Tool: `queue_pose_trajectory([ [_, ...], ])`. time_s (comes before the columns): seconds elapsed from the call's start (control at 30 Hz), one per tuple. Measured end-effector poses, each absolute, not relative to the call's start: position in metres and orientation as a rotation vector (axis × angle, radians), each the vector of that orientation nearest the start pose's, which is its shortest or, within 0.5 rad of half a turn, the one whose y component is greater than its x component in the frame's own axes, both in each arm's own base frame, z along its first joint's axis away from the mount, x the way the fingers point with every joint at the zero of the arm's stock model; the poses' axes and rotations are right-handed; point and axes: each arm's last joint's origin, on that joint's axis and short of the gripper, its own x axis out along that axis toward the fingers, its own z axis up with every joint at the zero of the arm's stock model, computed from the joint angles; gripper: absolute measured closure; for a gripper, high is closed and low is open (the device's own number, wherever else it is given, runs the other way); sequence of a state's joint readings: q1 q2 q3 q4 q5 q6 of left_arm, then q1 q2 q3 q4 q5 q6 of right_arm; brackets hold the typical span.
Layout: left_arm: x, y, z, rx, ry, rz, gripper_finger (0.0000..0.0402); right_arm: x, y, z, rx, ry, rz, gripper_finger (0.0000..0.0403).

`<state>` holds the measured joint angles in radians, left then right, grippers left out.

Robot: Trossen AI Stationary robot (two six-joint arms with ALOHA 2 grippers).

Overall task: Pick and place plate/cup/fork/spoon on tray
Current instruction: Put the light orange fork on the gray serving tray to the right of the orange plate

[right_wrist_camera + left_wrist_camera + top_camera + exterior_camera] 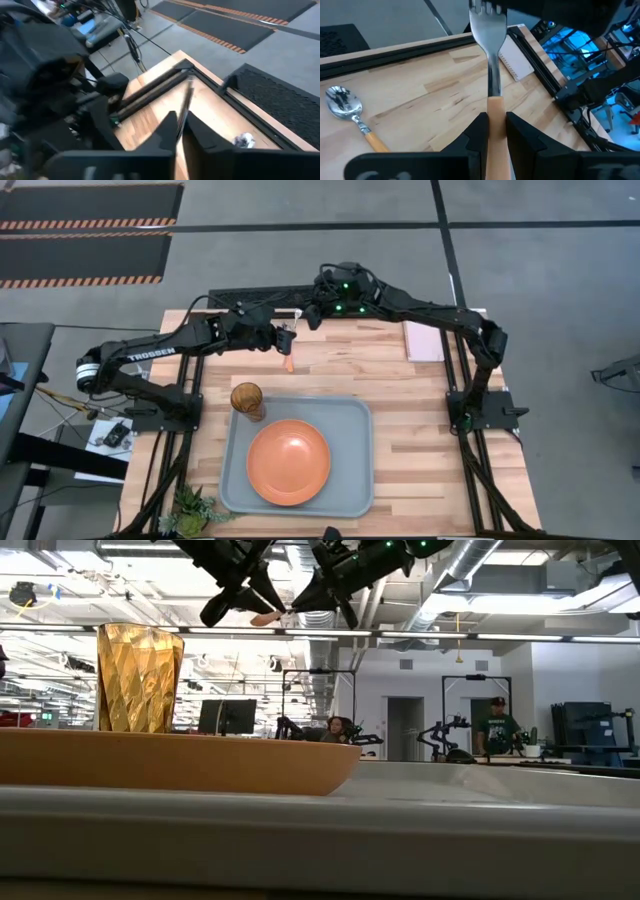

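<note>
the plate (pixel 288 462) and the cup (pixel 247 398) already sit on the tray (pixel 350 420), the plate near its middle and the cup at its far left corner, so the cutlery is what remains. the step in hand looks like a hand-over of the fork (pixel 488 30): it hangs in the air above the far part of the worktop (pixel 400 410), between both arms. the left claw (pixel 494 131) is clamped on the fork's orange handle, tines pointing away from it toward the right arm. the right claw (pixel 181 124) is closed on a thin metal shaft that is probably the same fork's tine end, though that view is too blurred to be sure.

the spoon (pixel 350 115) lies flat on the bare worktop below and beside the fork, untouched.

next, one claw probably has to let go so the other can carry the fork toward the near side and set it on the tray. open tray floor shows to the right of the plate and along the far rim beside the cup. the raised rim must be cleared on the way in, and the cup stands close to the left arm's path. a small pad (pixel 424 340) lies far right, well clear.
</note>
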<state>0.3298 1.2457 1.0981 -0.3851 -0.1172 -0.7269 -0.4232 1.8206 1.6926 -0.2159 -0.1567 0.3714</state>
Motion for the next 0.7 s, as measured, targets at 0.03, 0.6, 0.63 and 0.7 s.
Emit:
queue_pose_trajectory([
  [0.03,0.254,0.091,0.328,-0.755,0.354,0.61,0.0358,0.391,-0.171,0.356,0.464,0.273,-0.319,0.0387],
  [0.6,0.249,0.088,0.343,-0.747,0.28,0.504,0.0276,0.353,-0.184,0.375,0.514,0.333,-0.359,0.04],
  [0.63,0.247,0.087,0.347,-0.751,0.264,0.475,0.0263,0.344,-0.183,0.38,0.509,0.351,-0.369,0.04],
  [0.7,0.242,0.086,0.355,-0.755,0.228,0.43,0.0238,0.327,-0.18,0.387,0.508,0.409,-0.386,0.04],
])
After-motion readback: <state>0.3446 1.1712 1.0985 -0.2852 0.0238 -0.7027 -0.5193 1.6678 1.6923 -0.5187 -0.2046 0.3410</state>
